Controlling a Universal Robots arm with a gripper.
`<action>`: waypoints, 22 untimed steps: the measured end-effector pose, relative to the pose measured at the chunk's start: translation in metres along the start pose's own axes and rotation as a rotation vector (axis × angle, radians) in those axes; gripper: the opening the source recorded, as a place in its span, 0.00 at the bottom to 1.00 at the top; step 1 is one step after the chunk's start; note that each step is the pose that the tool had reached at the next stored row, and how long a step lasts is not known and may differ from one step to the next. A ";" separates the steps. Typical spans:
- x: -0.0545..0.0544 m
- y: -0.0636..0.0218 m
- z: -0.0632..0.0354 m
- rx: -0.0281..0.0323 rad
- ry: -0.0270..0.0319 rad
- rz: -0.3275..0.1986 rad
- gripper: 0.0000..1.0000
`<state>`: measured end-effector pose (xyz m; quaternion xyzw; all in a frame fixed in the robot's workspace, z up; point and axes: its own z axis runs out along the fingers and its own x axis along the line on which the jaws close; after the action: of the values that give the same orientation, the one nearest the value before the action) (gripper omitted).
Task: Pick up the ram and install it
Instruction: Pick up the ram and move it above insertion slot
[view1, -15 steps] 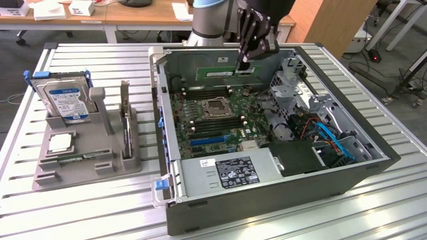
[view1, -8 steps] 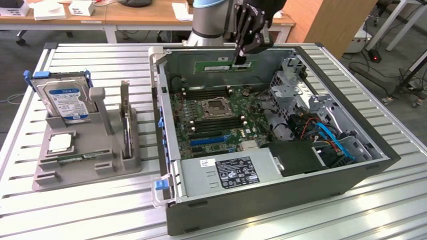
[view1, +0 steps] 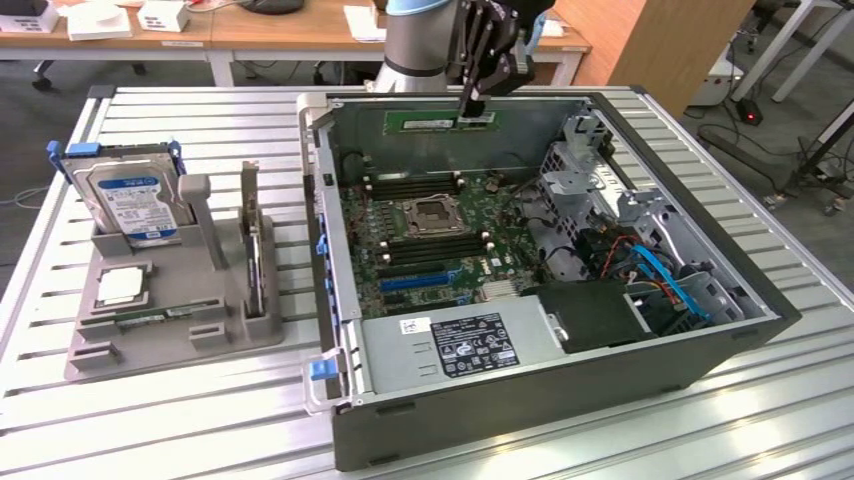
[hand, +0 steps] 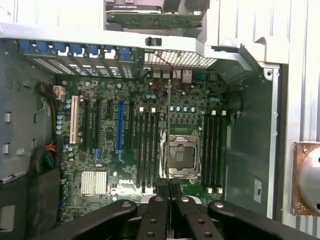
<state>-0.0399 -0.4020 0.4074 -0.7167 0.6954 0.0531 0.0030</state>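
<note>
Exterior view: gripper clamped tight on the ram, pinching near one end of its upper edge. Green stick held level and on edge, hanging above the open computer case near its far wall, clear of the motherboard below.

Wrist view: fingers pressed together, ram seen edge-on as a thin line. Runs alongside the processor socket, between it and a bank of black memory slots.

Further out in the exterior view: grey power supply at the near end of the case. Well apart toward the exterior view's left: grey holder on the slatted table. Carrying a blue-labelled hard drive standing upright and a small square silver chip lying flat.
</note>
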 end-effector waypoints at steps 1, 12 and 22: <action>0.000 0.0000 0.0000 -0.0001 0.0000 0.000 0.11; 0.001 -0.0009 0.0132 0.0002 -0.0001 0.000 0.11; 0.001 -0.0010 0.0192 0.0020 -0.0003 0.000 0.11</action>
<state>-0.0403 -0.4018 0.3882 -0.7167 0.6954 0.0525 0.0038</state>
